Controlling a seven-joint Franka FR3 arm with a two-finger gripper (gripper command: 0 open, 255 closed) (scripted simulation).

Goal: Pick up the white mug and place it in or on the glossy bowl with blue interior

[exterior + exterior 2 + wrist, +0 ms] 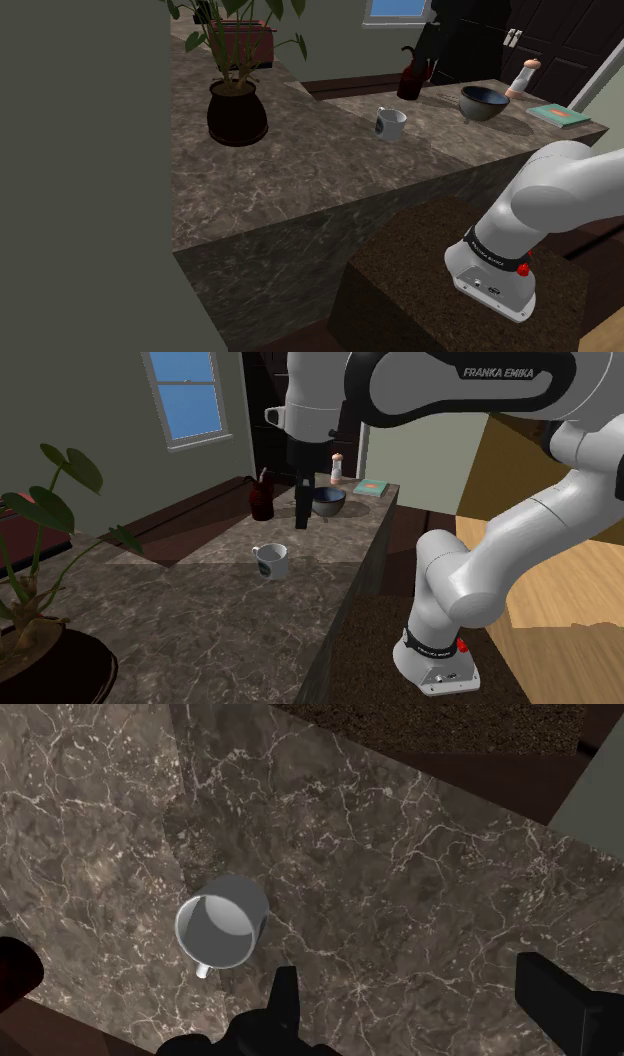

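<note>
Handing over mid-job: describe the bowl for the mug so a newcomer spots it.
Follow the marbled counter to its end near the dark doors. The bowl sits between a dark red jar and a teal book. It alone is wide, open, blue inside.

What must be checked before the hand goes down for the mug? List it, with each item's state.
1. Is the hand open and empty? Ok: its fingers stand apart with nothing between them.
2. Is the mug upright on the counter? Ok.
3. Is the mug centred between the fingers? Not ok: it lies off to one side, outside them.
4. Is there free room around the mug? Ok: bare counter lies all round it.
5. Is the bowl upright and empty? Ok: nothing is seen in it.
</note>
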